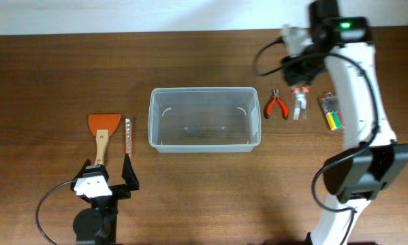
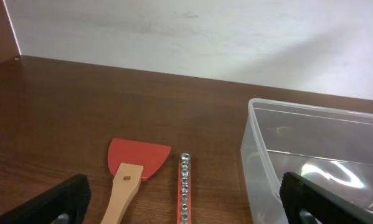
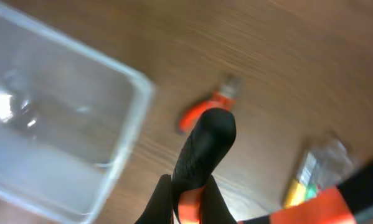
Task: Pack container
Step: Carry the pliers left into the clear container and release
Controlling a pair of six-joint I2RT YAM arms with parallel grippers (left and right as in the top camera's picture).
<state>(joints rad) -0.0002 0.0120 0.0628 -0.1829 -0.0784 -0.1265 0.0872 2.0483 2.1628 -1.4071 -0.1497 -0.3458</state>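
Jaws on my right gripper [image 1: 299, 85] are clamped on some orange thing [image 3: 186, 210], left gripper [image 1: 110, 174] wide open. I'd lift clear of the container [image 1: 205, 147] rim, then drop it centred.

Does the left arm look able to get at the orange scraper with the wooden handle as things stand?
Probably yes. The scraper lies just ahead of the open left gripper, handle toward it, with nothing between; the red strip and the bin sit off to one side.
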